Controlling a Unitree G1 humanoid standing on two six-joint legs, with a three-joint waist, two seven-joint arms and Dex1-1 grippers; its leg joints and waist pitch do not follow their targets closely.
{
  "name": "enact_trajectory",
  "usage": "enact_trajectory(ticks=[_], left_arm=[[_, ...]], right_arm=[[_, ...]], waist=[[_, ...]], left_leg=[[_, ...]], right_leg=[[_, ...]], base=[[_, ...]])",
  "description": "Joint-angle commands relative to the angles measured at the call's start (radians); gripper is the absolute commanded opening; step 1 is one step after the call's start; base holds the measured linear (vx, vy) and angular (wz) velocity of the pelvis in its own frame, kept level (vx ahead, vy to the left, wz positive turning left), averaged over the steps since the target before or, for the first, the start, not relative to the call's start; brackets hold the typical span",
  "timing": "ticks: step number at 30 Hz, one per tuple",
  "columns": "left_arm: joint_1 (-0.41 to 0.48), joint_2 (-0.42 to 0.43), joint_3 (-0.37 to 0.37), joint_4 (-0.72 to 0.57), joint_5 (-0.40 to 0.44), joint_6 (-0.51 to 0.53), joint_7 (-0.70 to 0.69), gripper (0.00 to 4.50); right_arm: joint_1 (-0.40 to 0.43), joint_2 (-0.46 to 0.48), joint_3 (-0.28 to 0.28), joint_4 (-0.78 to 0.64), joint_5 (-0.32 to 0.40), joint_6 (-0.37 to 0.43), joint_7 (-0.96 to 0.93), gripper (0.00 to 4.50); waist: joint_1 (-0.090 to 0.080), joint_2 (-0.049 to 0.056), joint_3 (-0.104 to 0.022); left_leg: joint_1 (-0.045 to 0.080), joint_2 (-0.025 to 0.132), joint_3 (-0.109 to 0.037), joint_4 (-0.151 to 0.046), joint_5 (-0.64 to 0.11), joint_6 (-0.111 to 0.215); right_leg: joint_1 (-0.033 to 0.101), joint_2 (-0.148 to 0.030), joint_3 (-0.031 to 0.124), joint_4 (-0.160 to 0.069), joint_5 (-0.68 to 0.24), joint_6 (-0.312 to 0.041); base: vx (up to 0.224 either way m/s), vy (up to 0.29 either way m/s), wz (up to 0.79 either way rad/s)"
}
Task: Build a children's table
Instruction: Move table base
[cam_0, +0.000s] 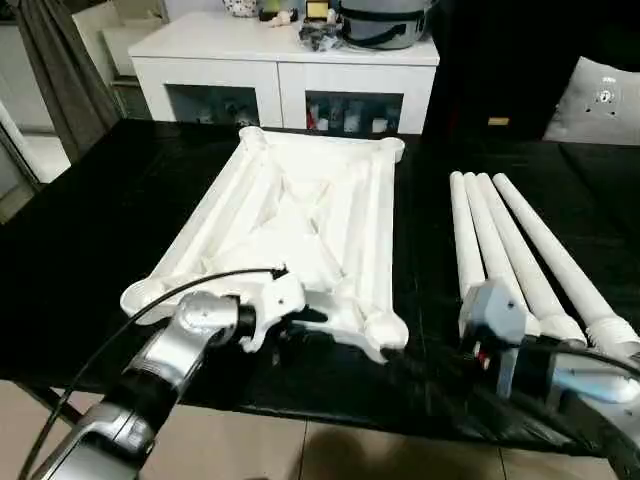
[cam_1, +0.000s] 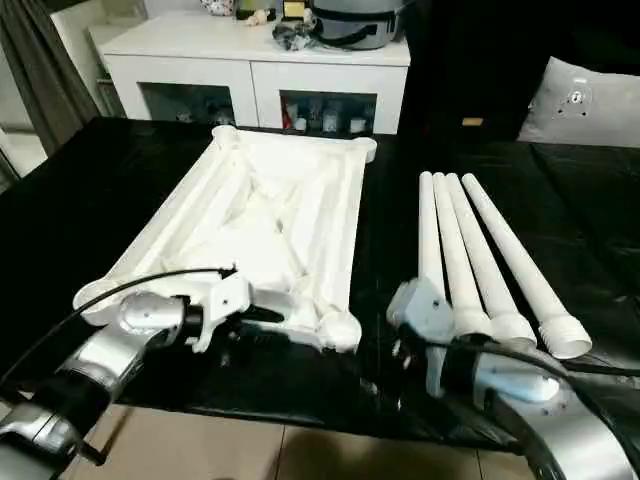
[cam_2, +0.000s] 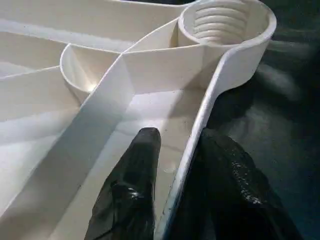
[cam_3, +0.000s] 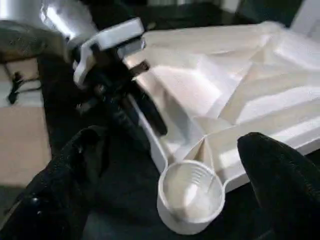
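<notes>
Tabletop (cam_0: 300, 225) lying upside down, ribbed underside up, on the black-covered table (cam_0: 90, 240); four white legs (cam_0: 520, 255) side by side on the same cover, to the right of it and apart from it, flared ends toward the robot; white glass-door cabinet (cam_0: 285, 75) beyond the far edge.

Left gripper (cam_2: 172, 165) set astride the tabletop's near rim wall, one black finger (cam_2: 137, 165) inside on the underside floor, the other outside over the black cover; narrow gap, rim wall between them, looks pinched but cannot tell from the wrist view whether firmly clamped. Threaded corner socket (cam_2: 225, 25) just along that rim from the grip.

Right gripper (cam_3: 165, 165) spread wide, holding nothing, hovering near the near right corner socket (cam_3: 192, 192), beside the flared leg ends.

Step in hand, by judgement: steadying the tabletop so a leg can go into a socket. To do well: squeeze the rim squarely, without twisting the thin wall; keep the slab flat on the cover; keep clear of the socket mouth so the leg's path stays free; take a leg near its threaded end and bring it in upright over the socket, since a tilted start would likely cross the threads.
</notes>
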Motion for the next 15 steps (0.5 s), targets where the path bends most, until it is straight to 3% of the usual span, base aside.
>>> enact_trajectory(ticks=[1,4,6,7,8,9,10,11,12,13,14,15], left_arm=[[0.006,-0.001,-0.004,0.106,0.049,0.018,0.053,1.12],[-0.04,-0.025,-0.006,0.2,0.073,0.002,0.086,1.08],[-0.063,-0.038,-0.011,0.247,0.087,0.001,0.103,1.06],[-0.009,0.004,-0.002,0.116,0.067,0.036,0.061,1.06],[-0.009,0.004,-0.002,0.116,0.067,0.036,0.061,1.05],[0.159,0.136,0.032,-0.329,-0.019,0.213,-0.027,1.04],[0.172,0.146,0.035,-0.364,-0.026,0.228,-0.033,1.04],[0.206,0.18,0.039,-0.478,-0.052,0.288,-0.059,1.02],[0.226,0.208,0.038,-0.573,-0.08,0.35,-0.083,0.99],[0.219,0.213,0.033,-0.59,-0.093,0.374,-0.094,0.97],[0.209,0.217,0.026,-0.597,-0.102,0.383,-0.111,0.96],[0.2,0.218,0.021,-0.595,-0.107,0.383,-0.123,0.94]], right_arm=[[-0.02,0.003,-0.019,0.024,-0.012,-0.006,-0.027,4.5],[-0.04,0.01,-0.015,0.041,-0.025,-0.007,-0.046,4.5],[-0.049,0.015,-0.015,0.044,-0.027,-0.007,-0.055,4.5],[-0.054,0.022,-0.018,0.046,-0.03,-0.007,-0.061,4.5],[-0.054,0.022,-0.018,0.046,-0.03,-0.007,-0.061,4.5],[-0.063,0.035,-0.026,0.05,-0.031,-0.005,-0.075,4.5],[-0.064,0.036,-0.027,0.05,-0.031,-0.005,-0.077,4.5],[-0.069,0.042,-0.033,0.055,-0.033,-0.005,-0.089,4.5],[-0.075,0.05,-0.039,0.063,-0.037,-0.006,-0.109,4.5],[-0.078,0.055,-0.043,0.069,-0.04,-0.005,-0.122,4.5],[-0.081,0.057,-0.044,0.073,-0.042,-0.006,-0.128,4.5],[-0.083,0.058,-0.044,0.076,-0.043,-0.006,-0.13,4.5]], waist=[[-0.003,-0.015,-0.022],[-0.005,-0.014,-0.02],[-0.005,-0.018,-0.019],[-0.005,-0.02,-0.021],[-0.008,-0.019,-0.021],[-0.012,-0.008,-0.023],[-0.02,-0.009,-0.023],[-0.046,-0.001,-0.018],[-0.041,0.002,-0.031],[-0.036,0.001,-0.032],[-0.037,-0.005,-0.029],[-0.027,-0.005,-0.035]], left_leg=[[0.009,0.092,-0.057,-0.109,-0.364,-0.015],[0.011,0.089,-0.055,-0.111,-0.389,-0.018],[0.017,0.087,-0.052,-0.106,-0.398,-0.01],[0.008,0.095,-0.059,-0.113,-0.392,-0.013],[-0.002,0.096,-0.06,-0.118,-0.377,-0.009],[-0.007,0.106,-0.068,-0.125,-0.382,-0.023],[-0.013,0.111,-0.071,-0.131,-0.39,-0.034],[-0.036,0.097,-0.068,-0.136,-0.389,-0.02],[-0.016,0.099,-0.065,-0.127,-0.392,-0.028],[0.004,0.098,-0.051,-0.115,-0.36,-0.02],[0.0,0.094,-0.045,-0.116,-0.335,-0.012],[-0.003,0.093,-0.038,-0.11,-0.255,0.009]], right_leg=[[0.001,-0.125,0.05,-0.114,-0.562,-0.108],[-0.002,-0.124,0.046,-0.117,-0.554,-0.11],[-0.004,-0.135,0.036,-0.127,-0.614,-0.097],[0.005,-0.147,0.032,-0.12,-0.612,-0.097],[0.006,-0.146,0.031,-0.118,-0.593,-0.1],[0.012,-0.153,0.029,-0.104,-0.542,-0.117],[0.015,-0.156,0.028,-0.096,-0.513,-0.131],[0.021,-0.135,0.013,-0.098,-0.489,-0.127],[0.014,-0.136,0.015,-0.096,-0.446,-0.142],[-0.002,-0.132,0.023,-0.1,-0.34,-0.181],[0.002,-0.127,0.022,-0.098,-0.293,-0.196],[0.012,-0.127,0.021,-0.09,-0.195,-0.218]], base=[[0.0,0.0,0.0],[0.0,0.0,0.0],[0.0,0.0,0.0],[0.0,0.0,0.0],[0.0,0.0,0.0],[0.0,0.0,0.0],[0.023,0.018,-0.34],[0.023,0.018,-0.34],[0.055,0.0,-0.25],[0.077,-0.023,0.04],[0.077,-0.023,0.04],[0.082,-0.02,0.08]])
